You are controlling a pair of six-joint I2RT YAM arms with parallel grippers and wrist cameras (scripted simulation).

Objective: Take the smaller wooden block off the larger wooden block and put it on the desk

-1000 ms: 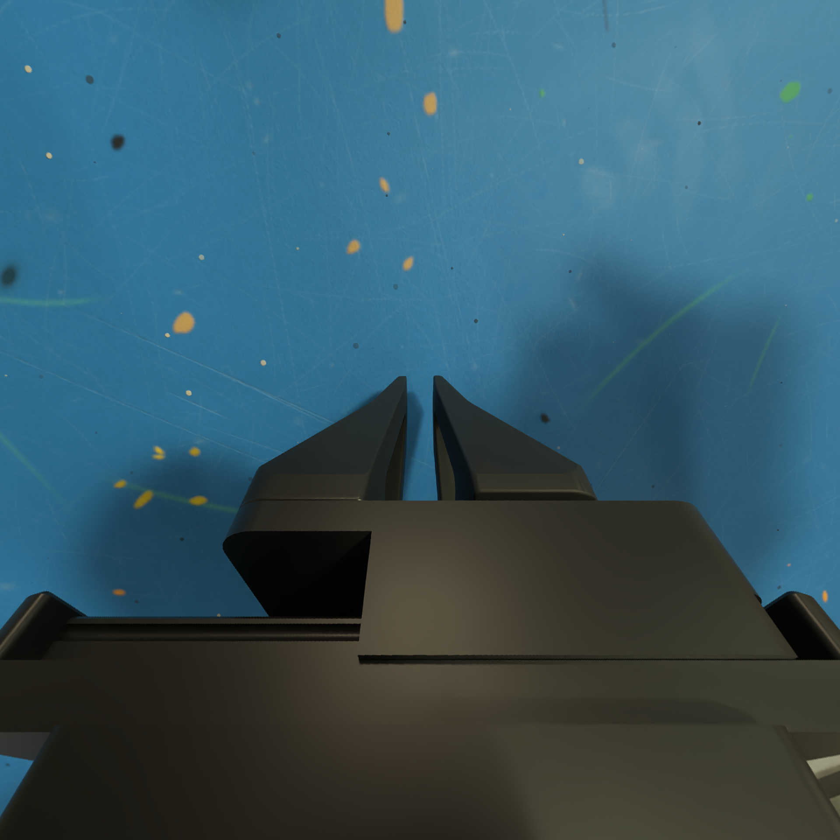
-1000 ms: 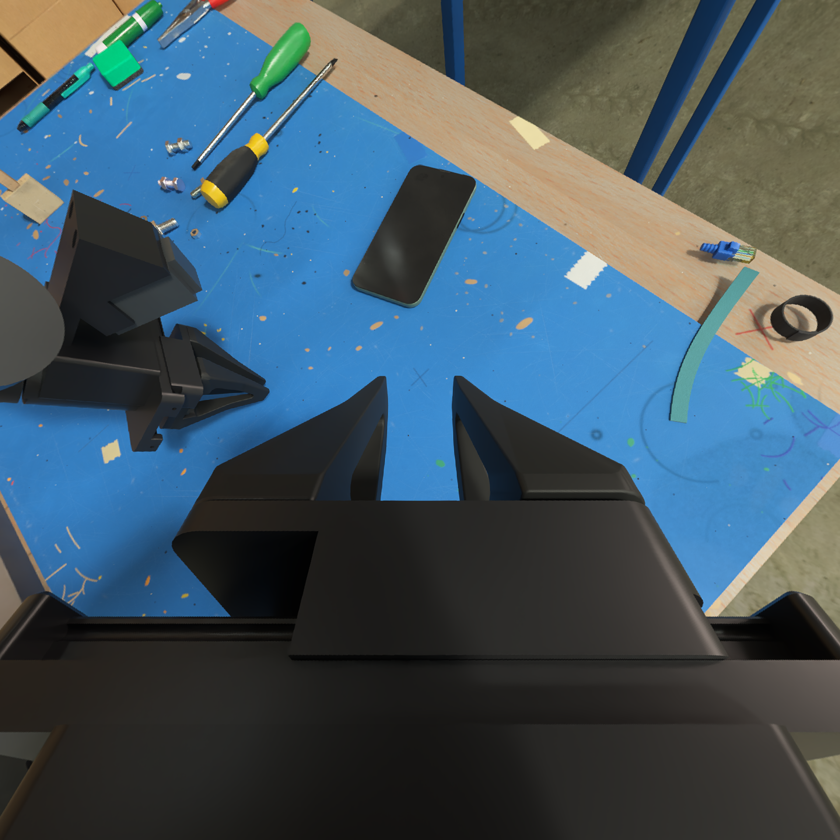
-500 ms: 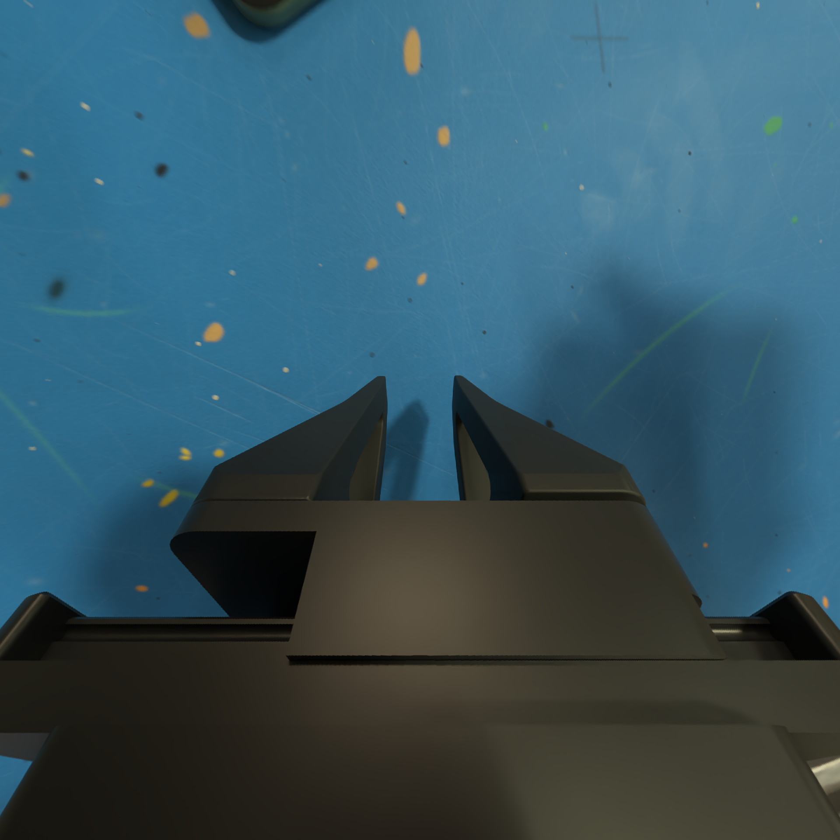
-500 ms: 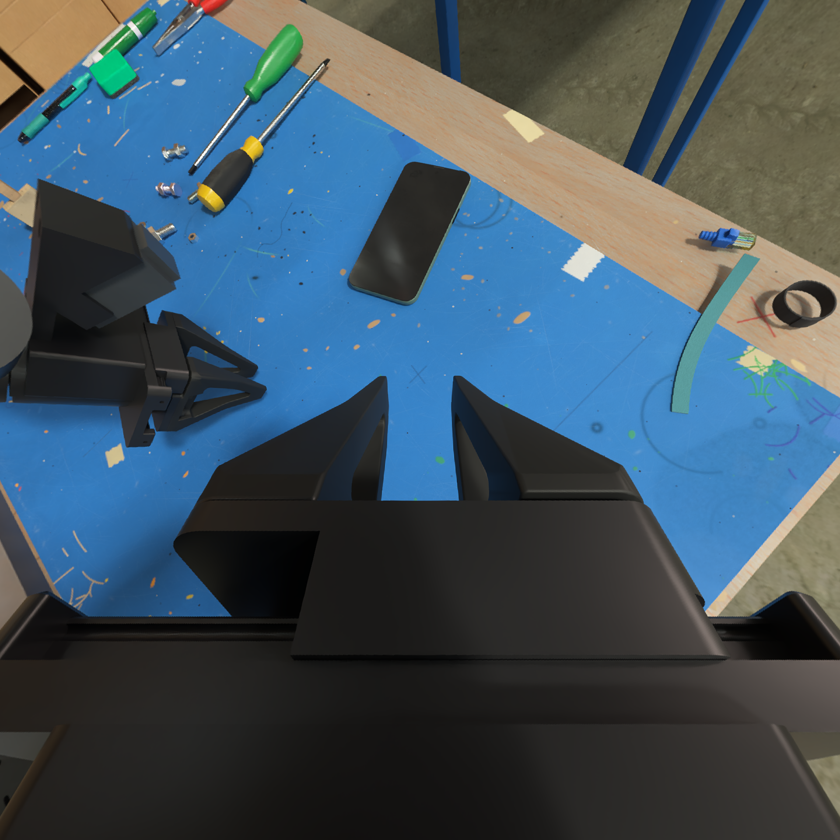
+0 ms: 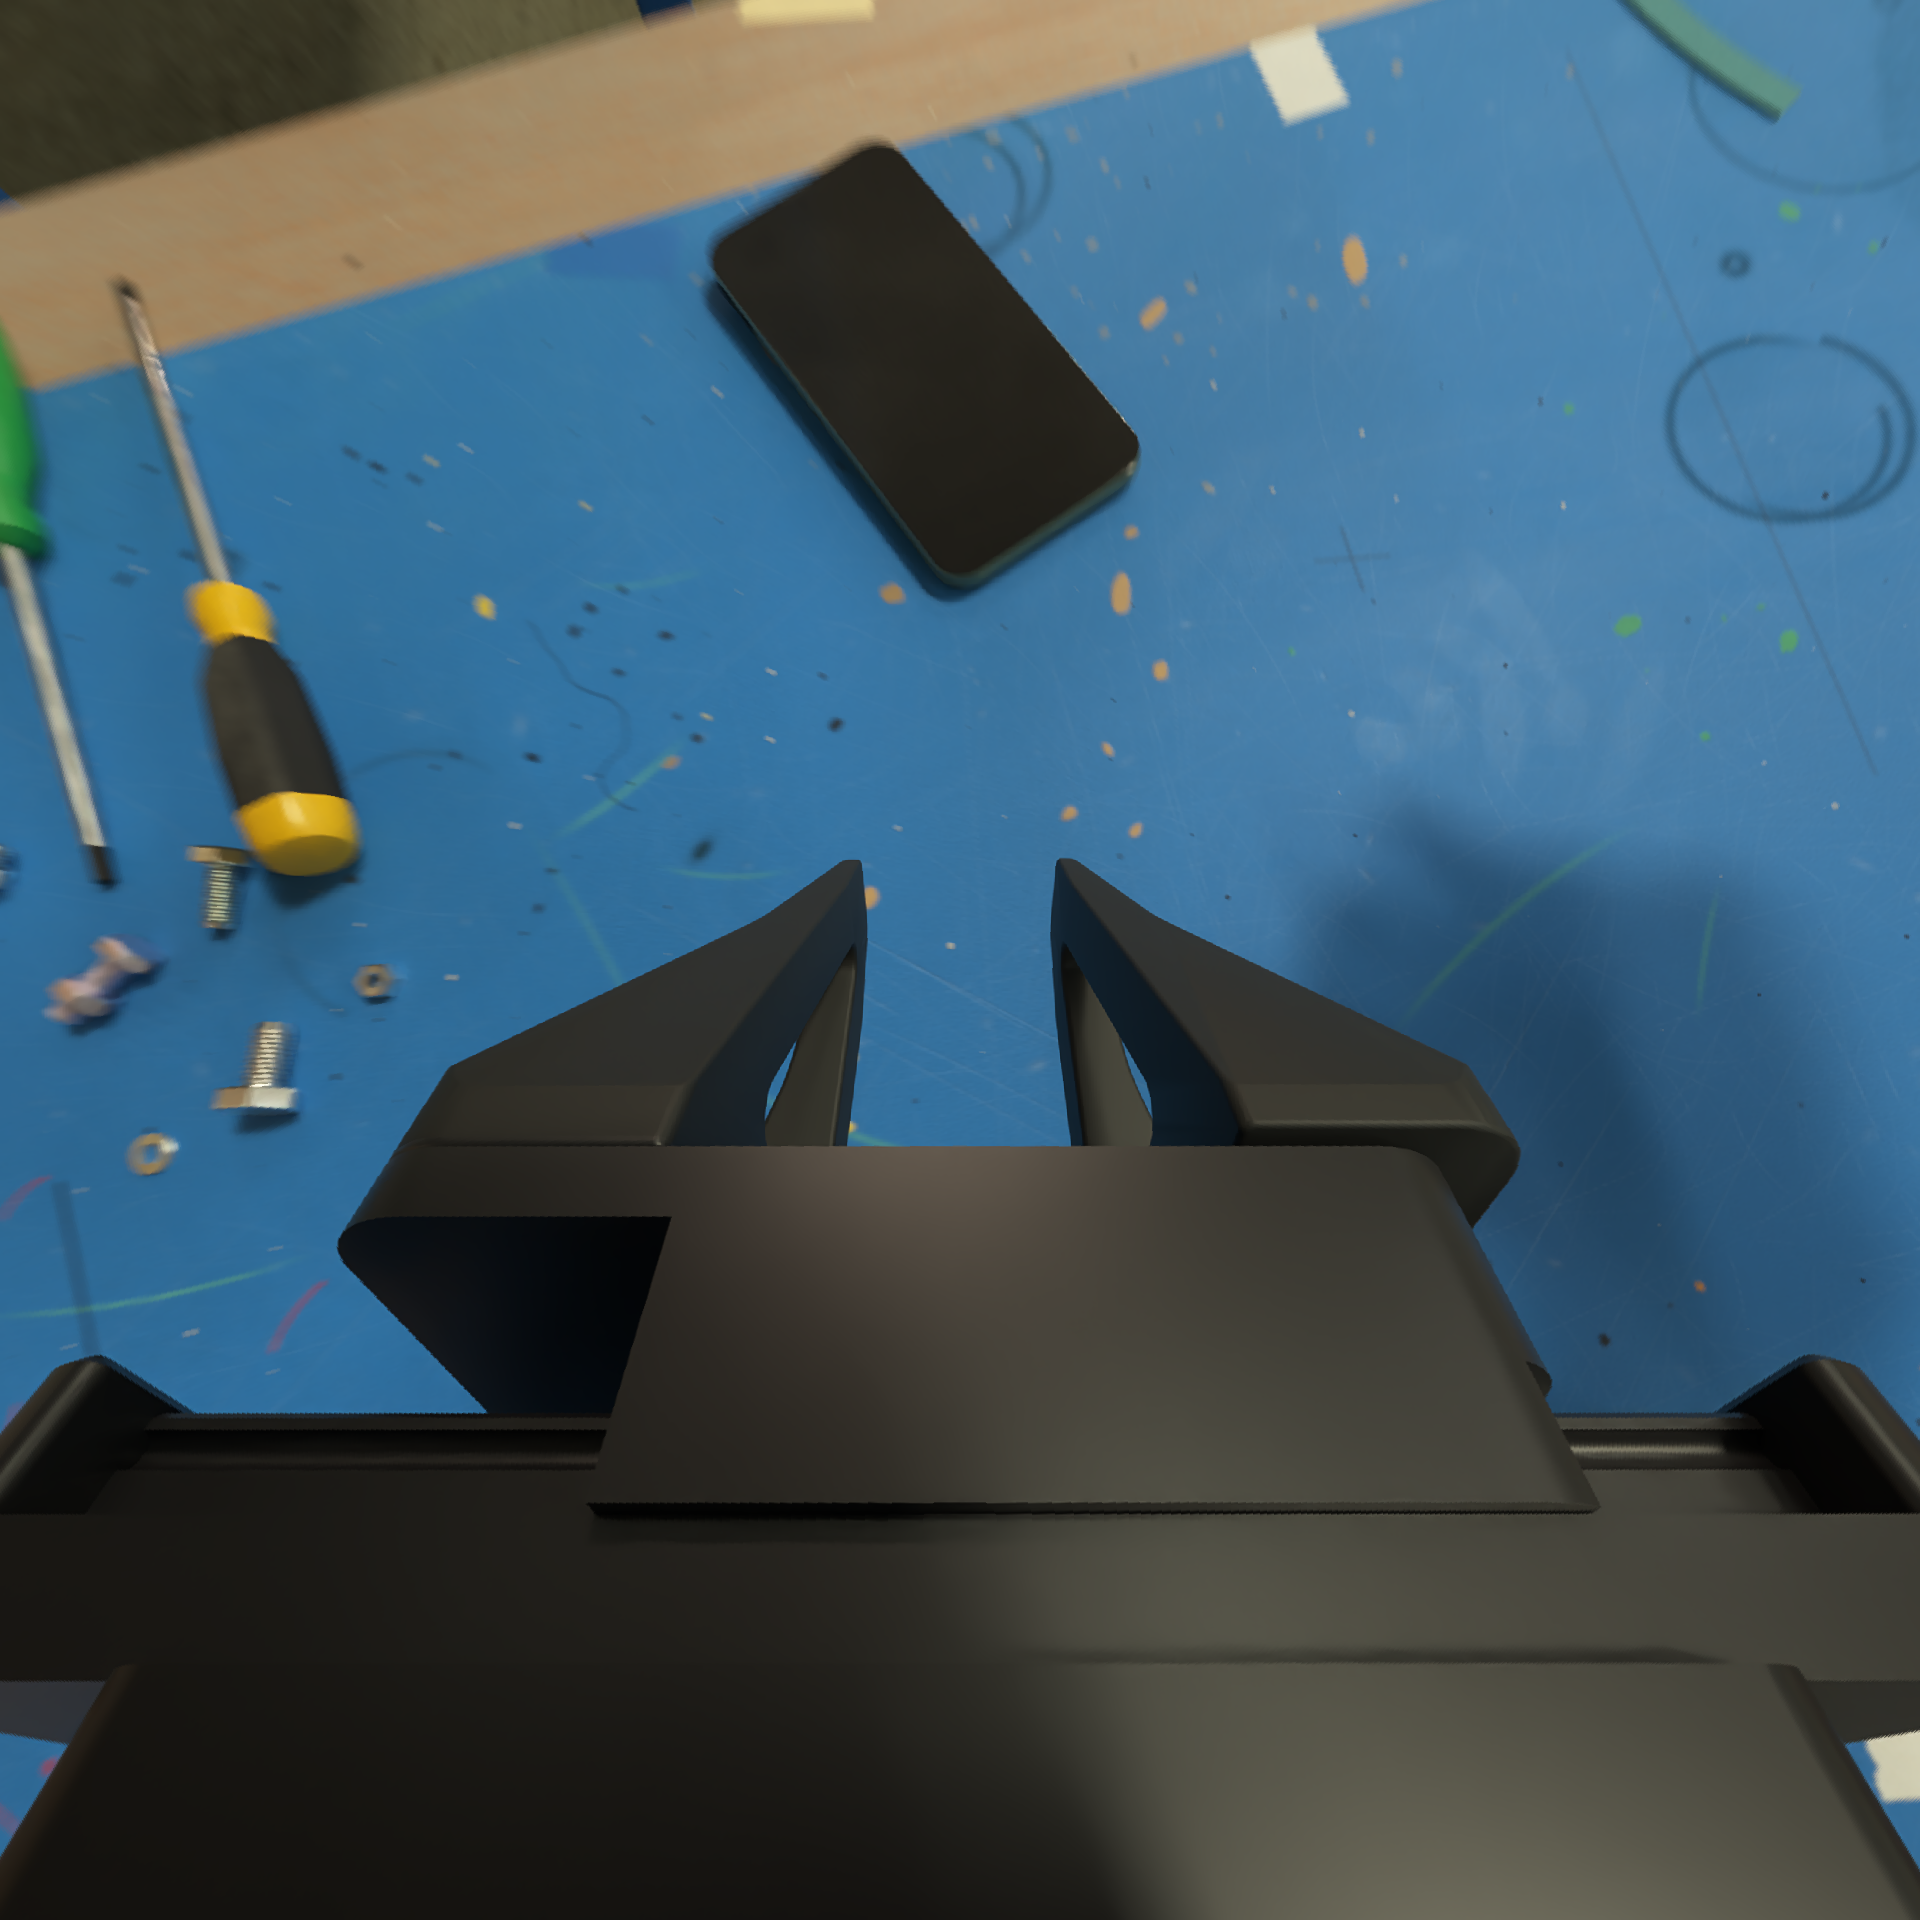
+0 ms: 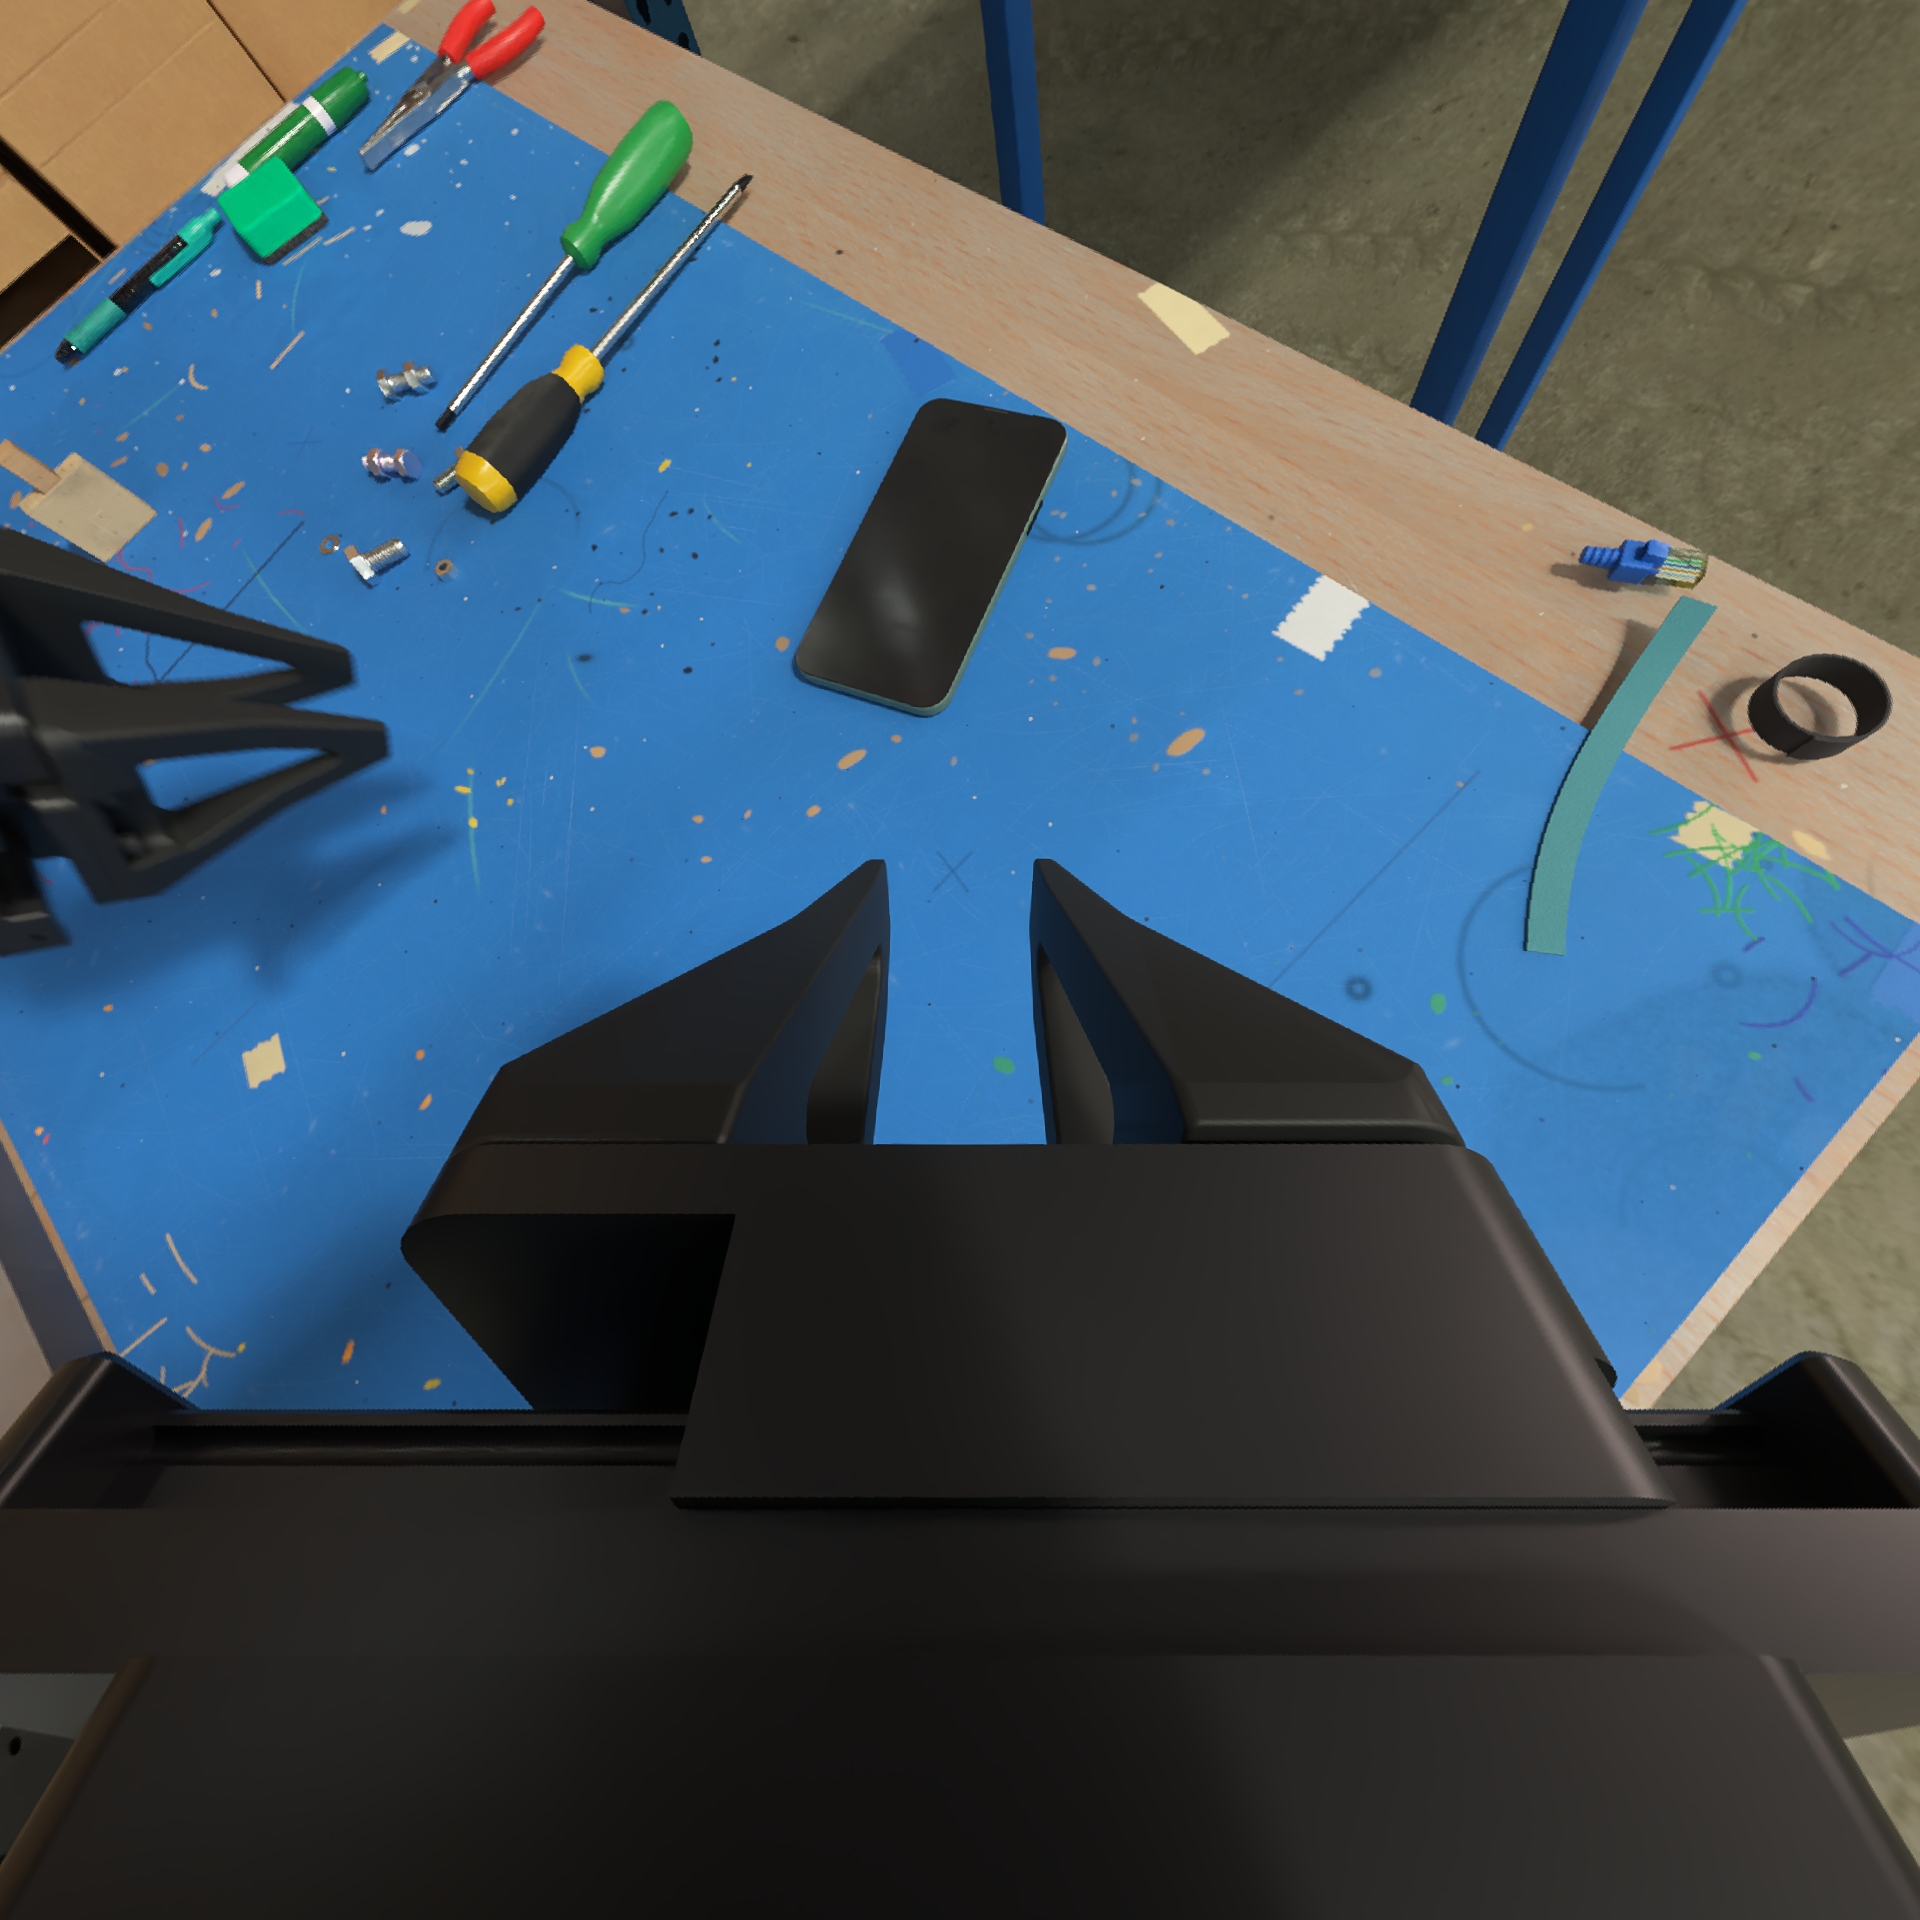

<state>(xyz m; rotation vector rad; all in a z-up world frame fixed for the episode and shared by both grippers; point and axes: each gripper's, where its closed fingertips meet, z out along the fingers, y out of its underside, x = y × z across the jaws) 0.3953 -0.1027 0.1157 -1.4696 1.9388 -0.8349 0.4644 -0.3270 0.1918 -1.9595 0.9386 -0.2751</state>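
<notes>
Left wrist view: left pincer [image 5: 958,878] is hanging over the blue worktop [image 5: 1455,727], fingers apart, gripping nothing; phone [image 5: 923,366] lying ahead. Right wrist view: right pincer [image 6: 960,878] is hovering likewise, parted and empty. A wooden block is showing at the left edge of the right wrist view.

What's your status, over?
Left end effector open, empty, above the mat. Right end effector open, empty. Wooden block at the left edge of the right wrist view. Phone and screwdrivers ahead.

left wrist view close above the blue mat [image 5: 1351,727], right wrist view higher, both sharing the phone [image 5: 920,364]
</notes>
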